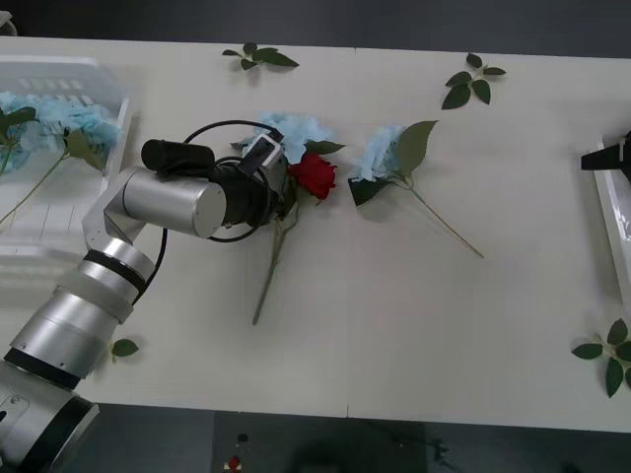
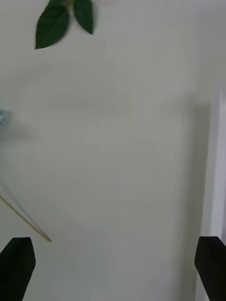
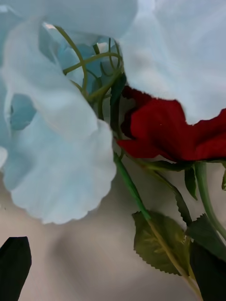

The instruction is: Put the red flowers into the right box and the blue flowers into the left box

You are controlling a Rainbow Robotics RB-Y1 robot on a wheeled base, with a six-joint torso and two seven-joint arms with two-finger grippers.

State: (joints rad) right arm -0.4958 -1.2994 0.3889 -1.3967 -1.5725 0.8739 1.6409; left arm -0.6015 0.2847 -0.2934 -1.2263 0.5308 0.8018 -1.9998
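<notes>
A red rose (image 1: 314, 175) lies mid-table, its stem running toward the front edge. A blue flower (image 1: 296, 129) lies just behind it, touching. My left gripper (image 1: 287, 188) is low over both, open. In the left wrist view the black fingertips (image 3: 15, 263) stand apart with pale blue petals (image 3: 56, 160) and the red head (image 3: 165, 131) just beyond them, nothing held. Another blue flower (image 1: 380, 154) lies to the right. The left box (image 1: 59, 79), a slatted basket, holds blue flowers (image 1: 44, 120). My right gripper (image 1: 608, 158) hangs open (image 2: 113, 256) beside the right box (image 1: 615, 229) (image 2: 217, 164).
Loose leaf sprigs lie at the back (image 1: 258, 56), back right (image 1: 471, 81) and front right (image 1: 606, 357). A single leaf (image 1: 124, 347) sits by my left arm. A stem end (image 2: 28, 223) and a leaf (image 2: 52, 26) show in the right wrist view.
</notes>
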